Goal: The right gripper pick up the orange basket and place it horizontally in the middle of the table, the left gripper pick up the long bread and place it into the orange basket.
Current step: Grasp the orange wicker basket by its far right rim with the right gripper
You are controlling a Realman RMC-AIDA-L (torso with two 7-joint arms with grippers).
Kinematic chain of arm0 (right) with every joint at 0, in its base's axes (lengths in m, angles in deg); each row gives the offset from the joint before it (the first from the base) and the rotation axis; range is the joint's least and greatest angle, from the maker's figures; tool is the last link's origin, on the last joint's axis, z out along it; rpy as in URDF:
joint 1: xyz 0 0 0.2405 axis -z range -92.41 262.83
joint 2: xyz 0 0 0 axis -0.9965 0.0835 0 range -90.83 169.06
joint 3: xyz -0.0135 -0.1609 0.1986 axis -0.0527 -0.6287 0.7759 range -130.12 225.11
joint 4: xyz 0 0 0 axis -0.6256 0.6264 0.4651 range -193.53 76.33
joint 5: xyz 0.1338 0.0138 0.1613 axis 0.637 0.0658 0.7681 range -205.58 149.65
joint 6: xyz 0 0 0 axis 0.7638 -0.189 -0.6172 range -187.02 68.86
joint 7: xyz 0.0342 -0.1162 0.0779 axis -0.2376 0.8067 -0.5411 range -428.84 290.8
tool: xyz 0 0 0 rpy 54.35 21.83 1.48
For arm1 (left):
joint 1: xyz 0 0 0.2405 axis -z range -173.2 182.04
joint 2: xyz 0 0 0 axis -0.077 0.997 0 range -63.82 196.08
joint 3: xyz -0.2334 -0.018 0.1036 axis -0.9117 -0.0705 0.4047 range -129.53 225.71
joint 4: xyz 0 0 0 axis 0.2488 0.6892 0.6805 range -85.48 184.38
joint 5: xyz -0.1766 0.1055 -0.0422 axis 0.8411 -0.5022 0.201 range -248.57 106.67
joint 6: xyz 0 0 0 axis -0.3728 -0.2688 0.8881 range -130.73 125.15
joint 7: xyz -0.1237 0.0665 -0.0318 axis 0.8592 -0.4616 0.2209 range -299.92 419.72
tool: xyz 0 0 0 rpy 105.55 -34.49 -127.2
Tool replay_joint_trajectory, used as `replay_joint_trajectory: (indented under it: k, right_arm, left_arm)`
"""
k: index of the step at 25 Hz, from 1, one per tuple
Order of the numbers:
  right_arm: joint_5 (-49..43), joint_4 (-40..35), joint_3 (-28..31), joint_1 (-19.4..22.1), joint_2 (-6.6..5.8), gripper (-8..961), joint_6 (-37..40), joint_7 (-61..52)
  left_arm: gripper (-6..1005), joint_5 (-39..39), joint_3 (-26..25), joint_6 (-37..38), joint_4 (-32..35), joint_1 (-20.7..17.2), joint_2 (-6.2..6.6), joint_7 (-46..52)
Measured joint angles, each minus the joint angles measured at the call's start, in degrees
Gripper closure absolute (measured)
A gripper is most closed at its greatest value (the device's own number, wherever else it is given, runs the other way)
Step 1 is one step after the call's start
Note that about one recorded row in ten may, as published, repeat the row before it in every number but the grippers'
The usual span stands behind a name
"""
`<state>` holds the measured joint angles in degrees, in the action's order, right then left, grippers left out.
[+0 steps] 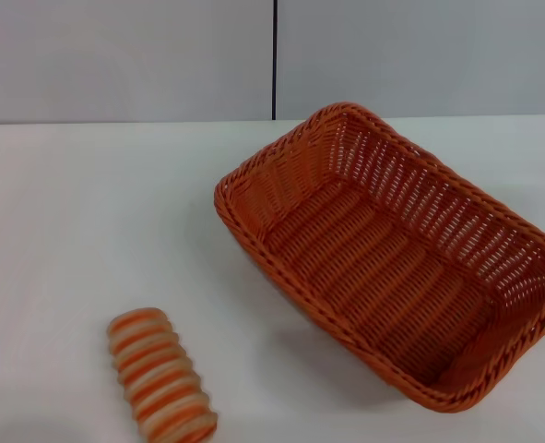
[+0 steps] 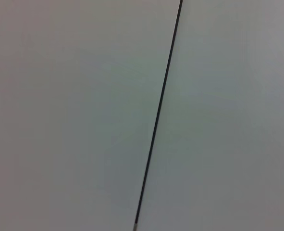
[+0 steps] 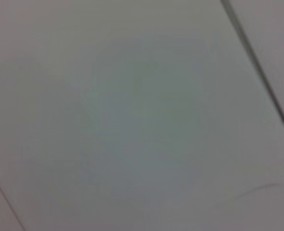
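In the head view the orange basket (image 1: pixel 392 249) rests on the white table (image 1: pixel 88 212), right of centre, turned diagonally with one corner toward the back wall and its far end running off toward the right edge. It holds nothing. The long bread (image 1: pixel 161 376) lies near the front left, striped side up, well apart from the basket. Neither gripper shows in any view. Both wrist views show only a pale flat surface with a thin dark seam.
A grey back wall (image 1: pixel 124 55) with a vertical dark seam (image 1: pixel 275 55) stands behind the table. Bare tabletop stretches across the left and back of the table.
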<state>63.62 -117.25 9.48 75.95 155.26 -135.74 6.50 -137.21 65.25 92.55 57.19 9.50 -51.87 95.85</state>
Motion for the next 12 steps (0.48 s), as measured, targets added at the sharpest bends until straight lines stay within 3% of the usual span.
replay_joint_trajectory:
  k: [1, 3, 5, 8, 9, 10, 11, 12]
  right_arm:
    - [0.0, 0.0, 0.0, 0.0, 0.0, 134, 0.0, 0.0]
    - [-8.88, -6.18, -0.06, -2.33, -0.53, 136, -0.09, -9.29]
    - [-20.39, -12.01, -0.28, -6.94, -1.46, 138, -2.91, -18.96]
    - [-26.02, -12.7, -0.25, -10.44, -2.57, 141, -5.91, -23.44]
    - [-28.65, -12.09, -0.31, -12.84, -3.61, 142, -8.1, -25.92]
    - [-32.75, -9.2, -0.62, -17.41, -6.04, 143, -11.9, -29.35]
    - [-32.75, -9.2, -0.62, -17.41, -6.04, 144, -11.9, -29.35]
    - [-34.64, -7.29, -0.74, -19.61, -7.17, 145, -13.54, -30.63]
  left_arm:
    - [256, 0.0, 0.0, 0.0, 0.0, 0.0, 0.0, 0.0]
    - [256, -0.12, 0.13, -0.49, 0.01, 0.54, -0.03, -0.14]
    - [256, -0.2, 0.34, -1.64, 0.02, 1.23, -0.04, -0.35]
    - [256, -0.25, 0.41, -2.52, -0.02, 1.65, -0.03, -0.42]
    - [256, -0.27, 0.42, -2.76, -0.05, 1.75, -0.04, -0.43]
    - [256, -0.27, 0.42, -2.87, -0.05, 1.78, -0.04, -0.43]
    - [256, -0.27, 0.42, -2.87, -0.05, 1.78, -0.04, -0.43]
    - [256, -0.28, 0.45, -3.13, -0.06, 1.8, -0.04, -0.45]
